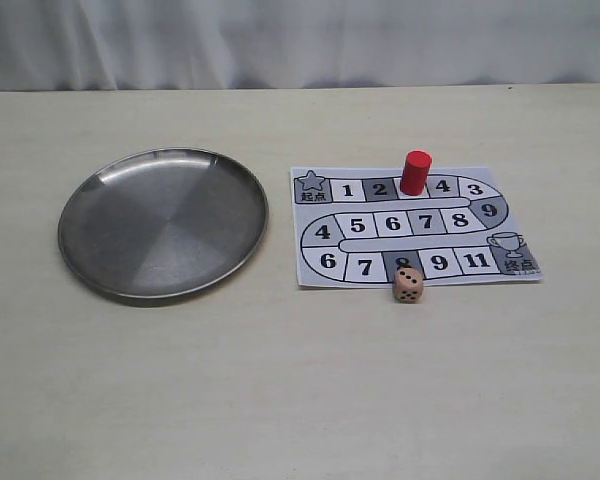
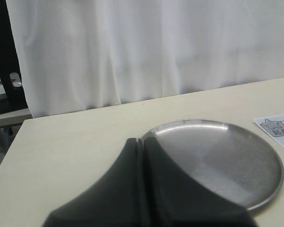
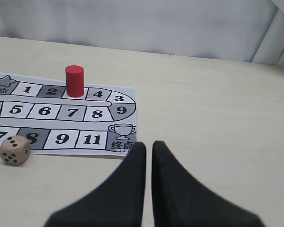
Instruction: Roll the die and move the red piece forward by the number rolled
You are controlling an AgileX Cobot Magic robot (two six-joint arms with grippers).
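Closest in, the right gripper (image 3: 148, 144) showed two dark fingers set almost together, with only a thin slit between them and nothing held. The left gripper (image 2: 138, 141) was pressed fully closed, also empty, with the plate (image 2: 217, 156) just beyond it. Neither arm reached into the exterior view, so I could not tell how high they stood. Past the right gripper, off its line, lay the die (image 3: 15, 150) at the near edge of the board (image 1: 315, 212), by the dark 8 square. It sat right of middle in the exterior view, so I judged it the right arm's to fetch. Being a cube it had no long axis, but it sat corner-on to that wrist camera, and the jaws would likely need turning to meet flat faces. Its pips showed plainly. Farther back the red piece (image 1: 416, 172) stood upright between squares 2 and 4, hiding the number beneath. The left wrist view showed neither die nor piece, only a corner of the board.
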